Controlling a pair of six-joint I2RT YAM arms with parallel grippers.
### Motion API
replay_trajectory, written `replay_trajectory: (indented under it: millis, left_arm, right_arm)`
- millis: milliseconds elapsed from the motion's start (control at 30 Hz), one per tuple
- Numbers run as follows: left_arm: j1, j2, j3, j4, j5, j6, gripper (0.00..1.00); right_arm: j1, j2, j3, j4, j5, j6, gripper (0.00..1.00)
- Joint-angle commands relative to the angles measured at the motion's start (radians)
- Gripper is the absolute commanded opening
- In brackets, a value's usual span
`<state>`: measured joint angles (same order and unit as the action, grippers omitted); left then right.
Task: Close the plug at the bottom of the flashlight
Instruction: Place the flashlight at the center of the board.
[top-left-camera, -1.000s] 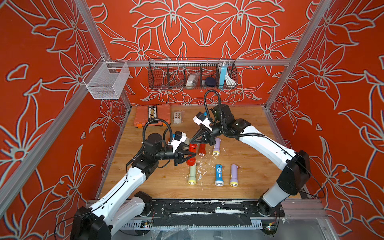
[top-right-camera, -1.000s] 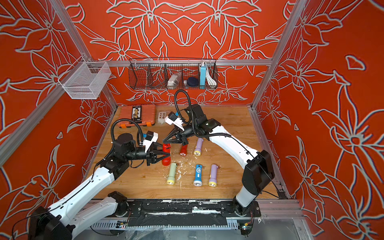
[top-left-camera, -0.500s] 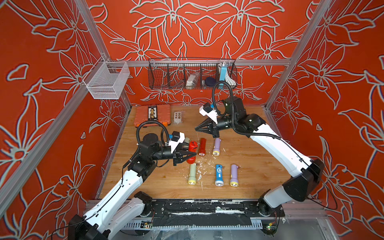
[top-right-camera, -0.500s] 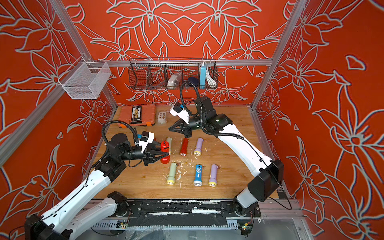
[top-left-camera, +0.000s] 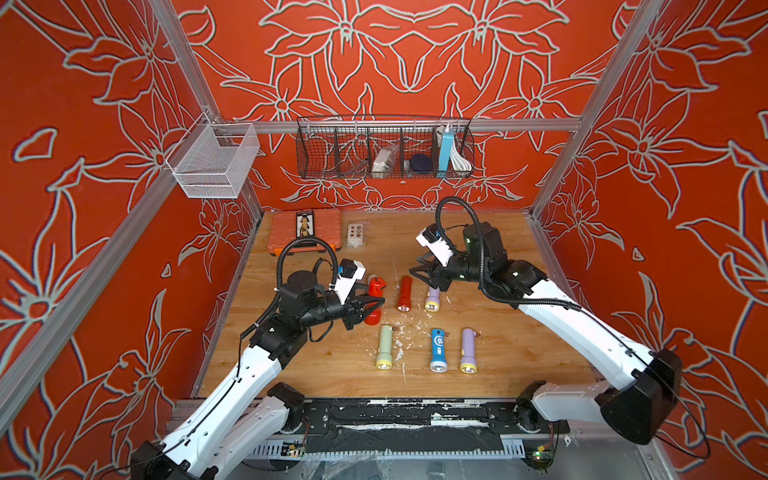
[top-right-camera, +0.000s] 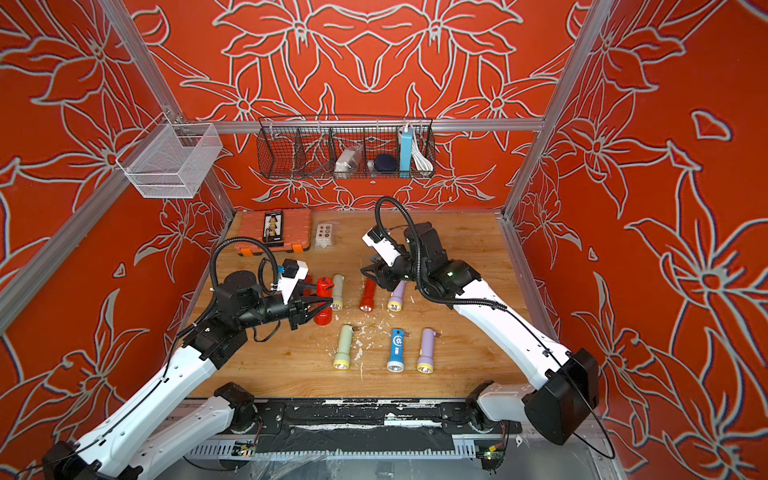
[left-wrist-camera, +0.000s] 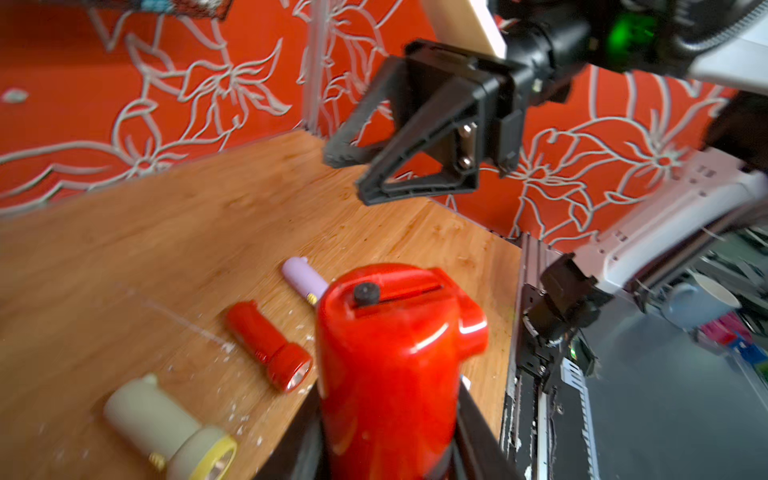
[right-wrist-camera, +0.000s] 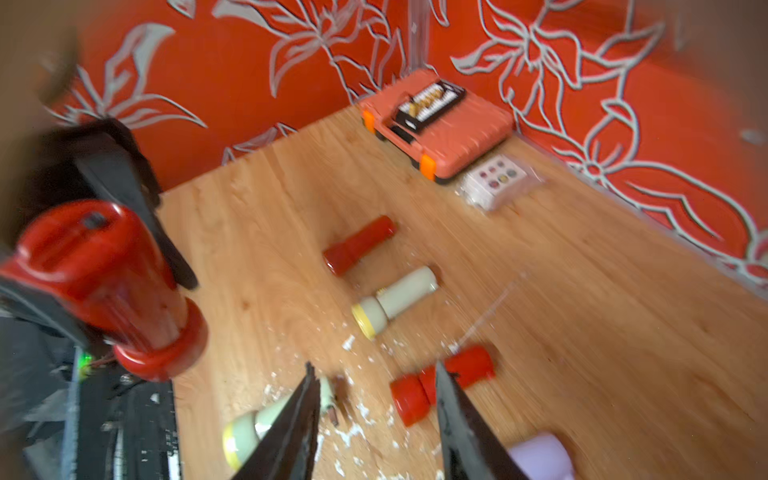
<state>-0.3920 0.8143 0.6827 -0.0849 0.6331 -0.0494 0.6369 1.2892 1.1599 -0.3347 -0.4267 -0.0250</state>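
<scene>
The left jaws pinch the red flashlight (top-left-camera: 376, 287) around its body and hold it tilted, tail end uppermost, over the left part of the desk (top-left-camera: 498, 353). A small black plug (left-wrist-camera: 366, 293) shows on that tail end. The right jaws stand spread with nothing between them, above a smaller red flashlight (top-left-camera: 405, 293) and a lilac flashlight (top-left-camera: 433, 298) lying side by side. Nearer the front edge lie a green flashlight (top-left-camera: 384, 347) and a blue flashlight (top-left-camera: 437, 349).
</scene>
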Motion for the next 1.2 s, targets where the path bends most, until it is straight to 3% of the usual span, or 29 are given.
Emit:
replay_trajectory:
  millis: [0,200,400,567,833,1167]
  left_arm:
    - [-0.001,-0.009,0.002,-0.09,-0.19,-0.111,0.0]
    - [-0.002,-0.006,0.004,-0.265,-0.443,-0.272,0.0]
    - [-0.002,-0.015,-0.046,-0.388,-0.619,-0.392,0.0]
    - [-0.001,0.022,-0.075,-0.429,-0.651,-0.445,0.0]
    - [-0.001,0.146,-0.102,-0.48,-0.592,-0.529,0.0]
    - [-0.002,0.277,-0.098,-0.508,-0.538,-0.502,0.0]
  right_arm:
    - [-0.002,-0.042,-0.073,0.068,0.187,0.044,0.54]
    - [-0.004,-0.092,-0.194,0.136,0.32,0.09,0.68]
    - [-0.007,-0.085,-0.193,0.157,0.311,0.134,0.72]
    - [-0.008,-0.071,-0.184,0.148,0.342,0.158,0.74]
    - [-0.009,-0.093,-0.216,0.183,0.336,0.122,0.74]
    - [-0.012,-0.068,-0.198,0.144,0.357,0.106,0.74]
